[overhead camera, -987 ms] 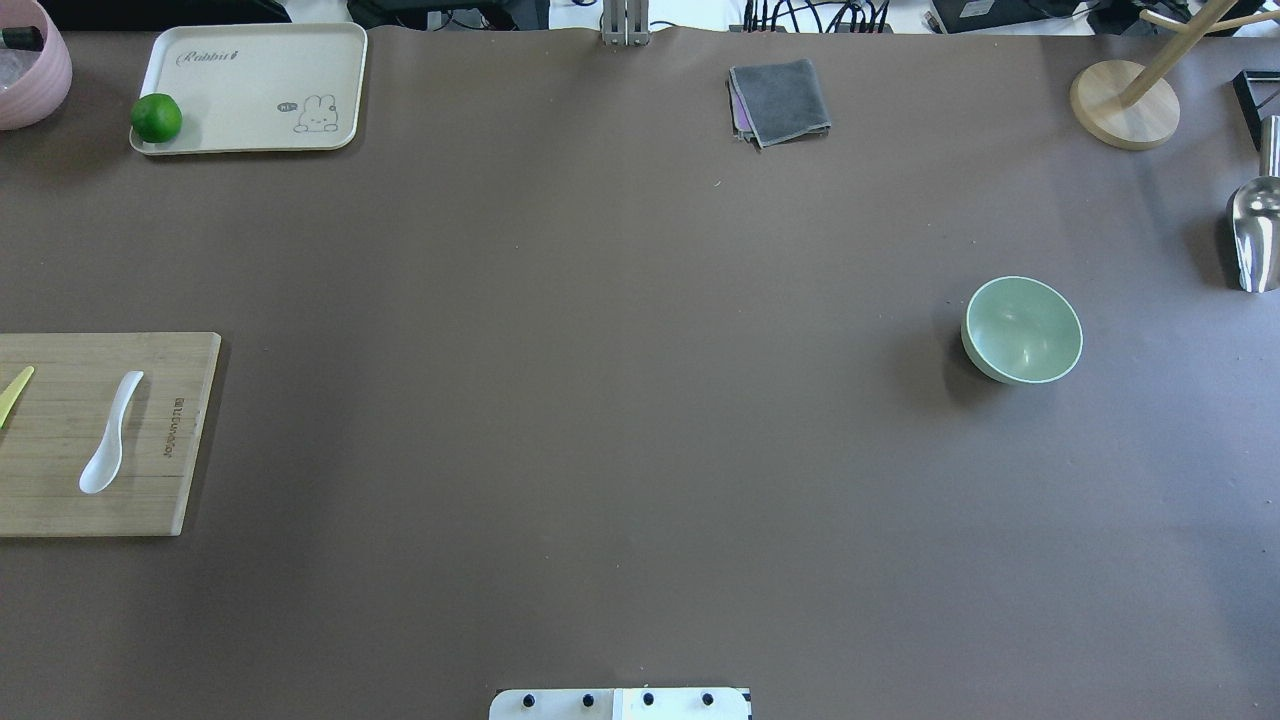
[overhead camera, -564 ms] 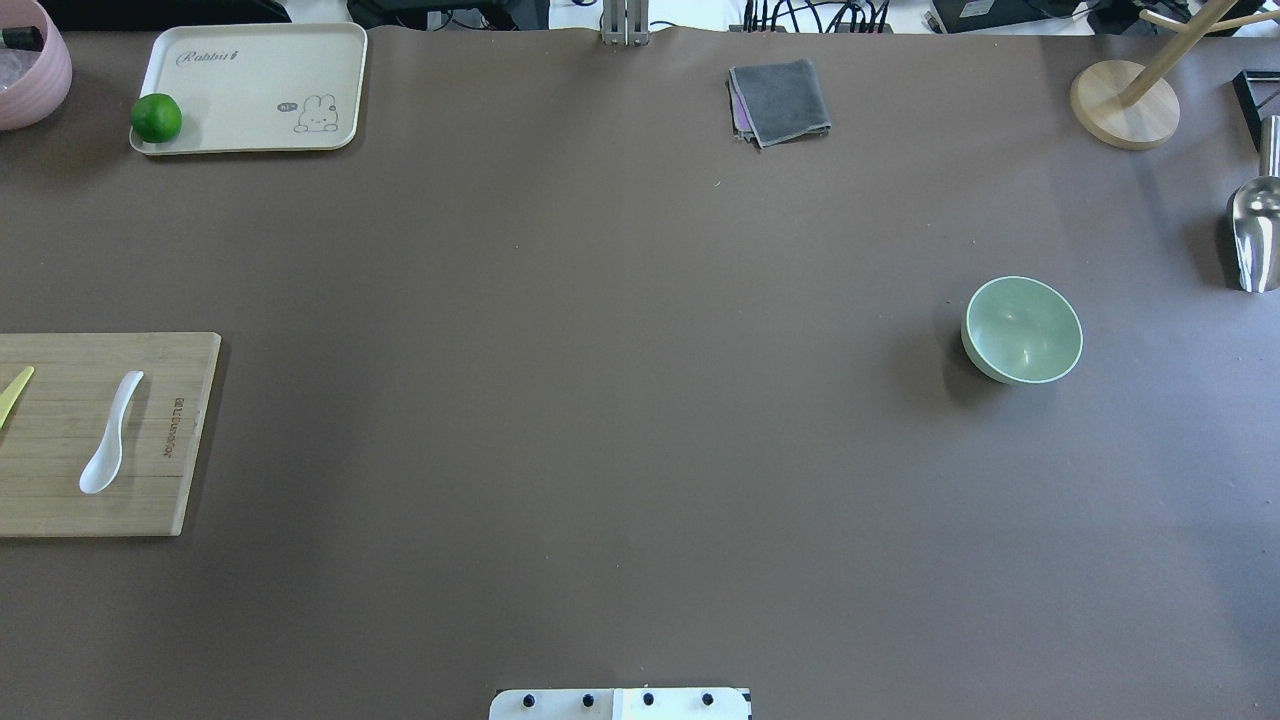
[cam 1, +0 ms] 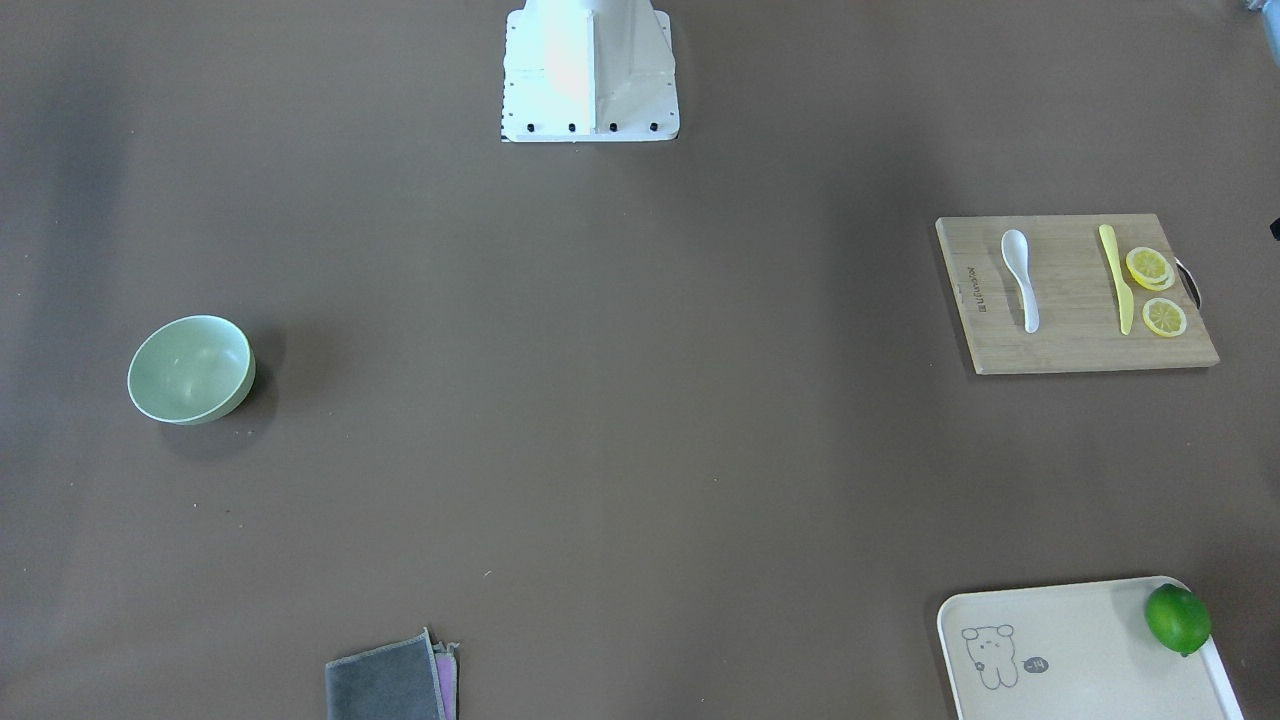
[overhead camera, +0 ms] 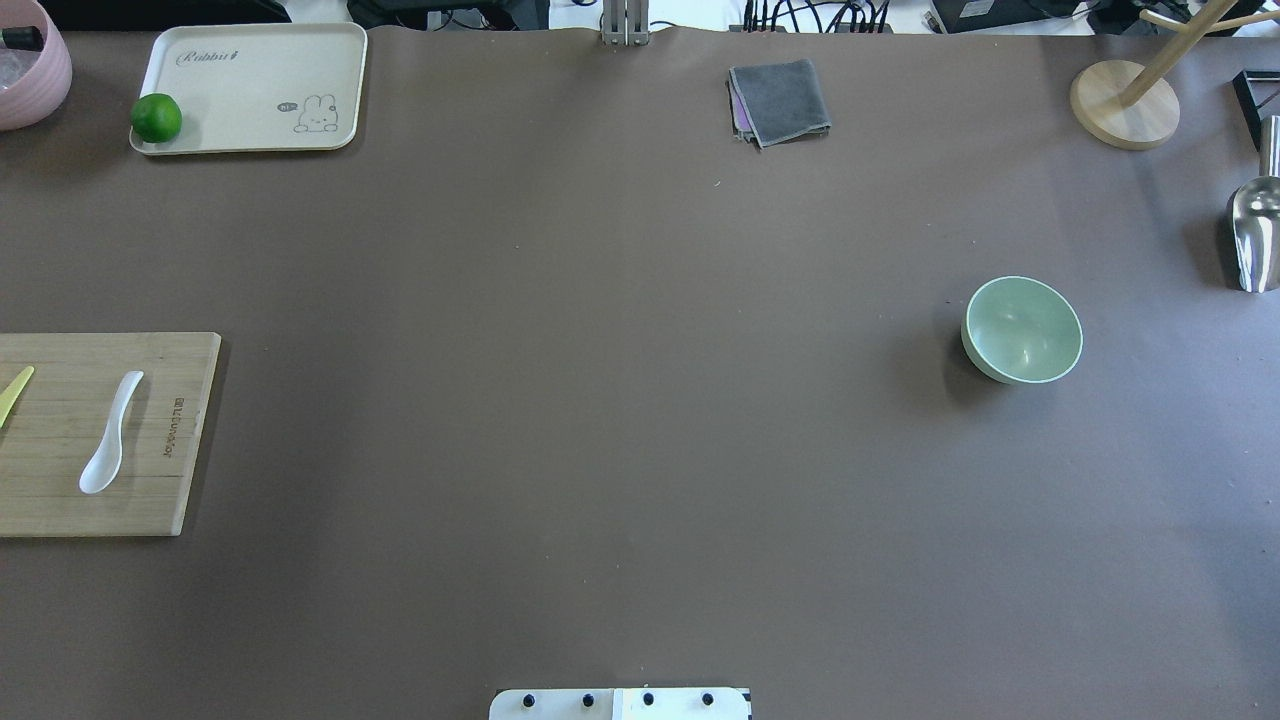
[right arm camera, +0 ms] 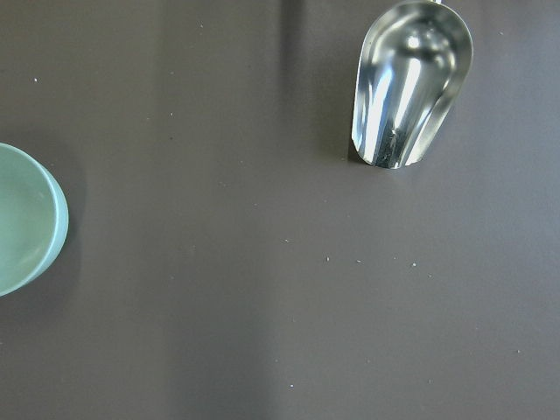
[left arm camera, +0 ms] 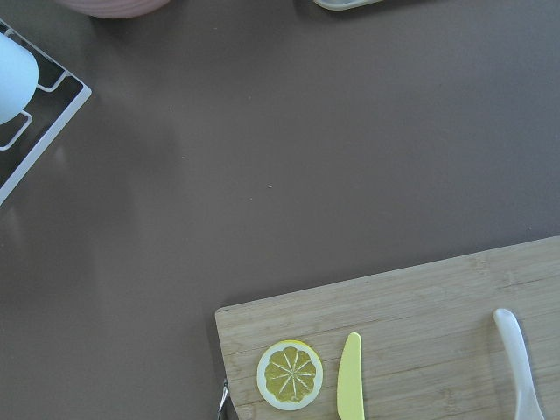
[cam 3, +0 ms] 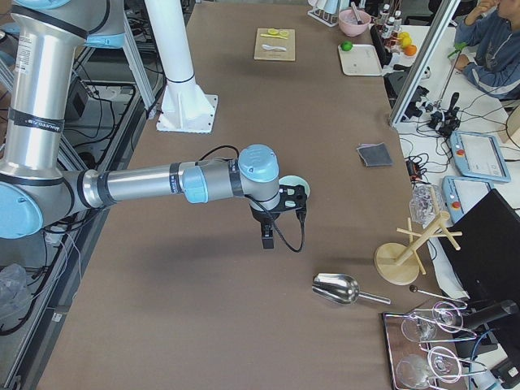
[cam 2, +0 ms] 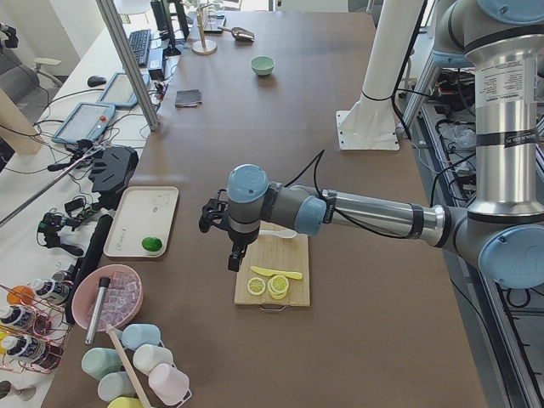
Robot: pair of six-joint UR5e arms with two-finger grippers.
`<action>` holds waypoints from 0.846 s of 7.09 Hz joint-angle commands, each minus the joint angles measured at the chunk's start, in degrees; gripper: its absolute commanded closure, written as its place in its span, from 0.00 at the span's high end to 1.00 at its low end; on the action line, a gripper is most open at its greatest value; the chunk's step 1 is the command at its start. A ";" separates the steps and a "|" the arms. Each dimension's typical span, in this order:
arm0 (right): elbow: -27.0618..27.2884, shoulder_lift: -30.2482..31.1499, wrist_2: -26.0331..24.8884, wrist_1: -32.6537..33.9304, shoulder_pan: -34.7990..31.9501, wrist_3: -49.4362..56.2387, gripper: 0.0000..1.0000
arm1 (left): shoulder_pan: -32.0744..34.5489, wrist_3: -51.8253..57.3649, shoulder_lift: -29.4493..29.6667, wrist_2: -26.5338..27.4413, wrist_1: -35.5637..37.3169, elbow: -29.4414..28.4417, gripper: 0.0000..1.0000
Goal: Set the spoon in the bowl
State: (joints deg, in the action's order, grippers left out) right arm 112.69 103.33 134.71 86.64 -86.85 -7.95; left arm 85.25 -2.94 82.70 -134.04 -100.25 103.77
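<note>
Spoon [overhead camera: 110, 432] lies flat on cutting board [overhead camera: 60, 500], bowl [overhead camera: 1022, 330] well apart across counter [overhead camera: 600, 400]; left claw [cam 2: 233, 258] and right claw [cam 3: 266, 240] aperture: cannot tell; risk: low handle slips the pinch, or knife [cam 1: 1115, 278] gets nudged

White spoon [overhead camera: 111, 432] lies flat; mint bowl [overhead camera: 1022, 330] upright, well apart.

Open tabletop [overhead camera: 600, 400] between cutting board [overhead camera: 60, 500] and bowl [overhead camera: 1022, 330], yellow knife [cam 1: 1115, 280] beside spoon [overhead camera: 110, 435]
</note>
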 commanded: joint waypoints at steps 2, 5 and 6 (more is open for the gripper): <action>0.07 -0.85 0.11 0.02 0.53 -2.84 1.00 | -0.35 -0.22 -0.43 -0.26 -9.24 -4.89 0.99; -0.10 -1.29 0.64 -4.25 5.88 -4.00 1.00 | -1.31 -6.49 0.70 -0.52 -9.17 -3.94 0.97; -0.28 -1.29 0.90 -5.24 7.90 -6.35 1.00 | -7.32 -16.81 1.58 -1.13 -9.09 -0.45 0.93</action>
State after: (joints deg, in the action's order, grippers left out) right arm 112.59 102.09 135.37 83.23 -81.57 -12.37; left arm 82.71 -9.90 83.29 -134.64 -109.39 100.34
